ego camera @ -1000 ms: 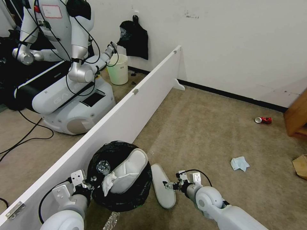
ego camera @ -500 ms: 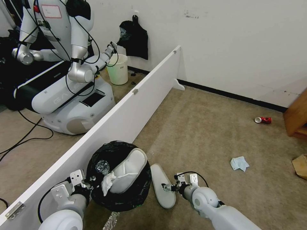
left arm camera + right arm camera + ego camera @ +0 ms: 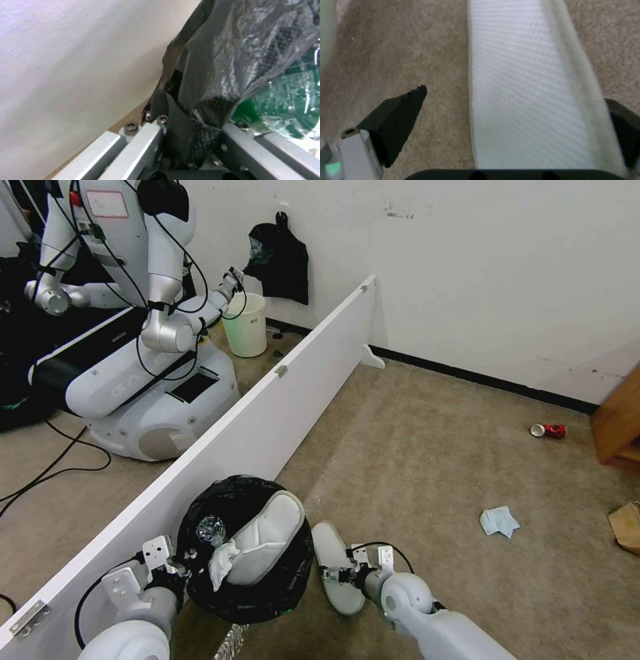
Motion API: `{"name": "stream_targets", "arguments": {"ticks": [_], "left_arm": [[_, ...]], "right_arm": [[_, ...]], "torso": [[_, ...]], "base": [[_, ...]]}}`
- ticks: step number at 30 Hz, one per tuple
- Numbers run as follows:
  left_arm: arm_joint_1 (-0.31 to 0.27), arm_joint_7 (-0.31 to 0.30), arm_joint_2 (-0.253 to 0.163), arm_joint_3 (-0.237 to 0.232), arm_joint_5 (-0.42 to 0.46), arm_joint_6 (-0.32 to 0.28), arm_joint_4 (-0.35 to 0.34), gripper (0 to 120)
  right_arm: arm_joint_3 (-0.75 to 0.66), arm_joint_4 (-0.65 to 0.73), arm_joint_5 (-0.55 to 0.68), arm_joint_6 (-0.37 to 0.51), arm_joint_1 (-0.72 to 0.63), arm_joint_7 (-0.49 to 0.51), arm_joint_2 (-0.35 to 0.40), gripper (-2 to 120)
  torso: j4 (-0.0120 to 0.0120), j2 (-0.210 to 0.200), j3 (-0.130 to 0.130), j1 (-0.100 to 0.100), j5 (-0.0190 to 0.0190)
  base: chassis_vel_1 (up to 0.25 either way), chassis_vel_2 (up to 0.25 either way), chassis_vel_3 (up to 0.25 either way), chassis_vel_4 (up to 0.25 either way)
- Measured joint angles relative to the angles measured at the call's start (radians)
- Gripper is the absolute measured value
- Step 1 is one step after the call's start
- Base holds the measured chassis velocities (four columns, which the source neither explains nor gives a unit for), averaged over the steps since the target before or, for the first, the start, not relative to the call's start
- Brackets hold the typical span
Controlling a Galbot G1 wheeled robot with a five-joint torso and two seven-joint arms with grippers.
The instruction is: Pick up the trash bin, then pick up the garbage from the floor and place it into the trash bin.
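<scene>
Left tool (image 3: 191,140) pinches trash bin (image 3: 248,587) liner; right tool (image 3: 516,120) spread astride slipper (image 3: 526,82).

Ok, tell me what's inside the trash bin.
In the trash bin: a white slipper, crumpled tissue and a clear bottle. Anything beneath them is covered.

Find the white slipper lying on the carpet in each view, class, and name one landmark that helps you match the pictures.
Head view: slipper on the carpet, just right of the trash bin, under the right gripper.
Left wrist view: not in it.
Right wrist view: slipper runs lengthwise between the open fingers.
Shared landmark: brown carpet.
</scene>
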State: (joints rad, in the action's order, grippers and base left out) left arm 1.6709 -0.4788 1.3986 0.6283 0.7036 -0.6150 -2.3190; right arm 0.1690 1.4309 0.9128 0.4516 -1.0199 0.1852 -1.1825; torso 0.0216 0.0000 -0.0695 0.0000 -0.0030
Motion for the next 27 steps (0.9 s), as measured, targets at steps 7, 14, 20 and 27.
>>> {"name": "stream_targets", "arguments": {"ticks": [7, 14, 20, 27], "left_arm": [[0.003, 0.0, 0.003, 0.003, -0.004, 0.0, -0.002, 0], [-0.001, 0.001, 0.007, -0.001, -0.012, 0.002, 0.001, 0], [-0.002, 0.006, 0.011, -0.005, -0.02, 0.006, 0.007, 0], [-0.005, 0.007, 0.008, -0.005, -0.02, 0.006, 0.007, 0]], "right_arm": [[0.001, -0.007, -0.016, -0.009, -0.004, -0.008, -0.008, 100], [-0.007, -0.005, -0.038, -0.016, -0.013, -0.011, 0.012, 100], [-0.009, -0.005, -0.059, -0.018, -0.016, -0.015, 0.016, 89], [-0.001, -0.014, -0.062, -0.02, -0.009, -0.016, 0.006, 62]], "torso": [[0.0, 0.0, 0.0, 0.0, 0.0001], [-0.0002, 0.0, 0.0, 0.0, 0.0003], [-0.0001, 0.0, 0.0, 0.0, 0.0002], [-0.0001, 0.0, 0.0, 0.0, 0.0001]], "base": [[0.0, 0.0, 0.0, 0.0], [0.0, 0.0, 0.0, 0.0], [0.0, 0.0, 0.0, 0.0], [0.0, 0.0, 0.0, 0.0]]}}
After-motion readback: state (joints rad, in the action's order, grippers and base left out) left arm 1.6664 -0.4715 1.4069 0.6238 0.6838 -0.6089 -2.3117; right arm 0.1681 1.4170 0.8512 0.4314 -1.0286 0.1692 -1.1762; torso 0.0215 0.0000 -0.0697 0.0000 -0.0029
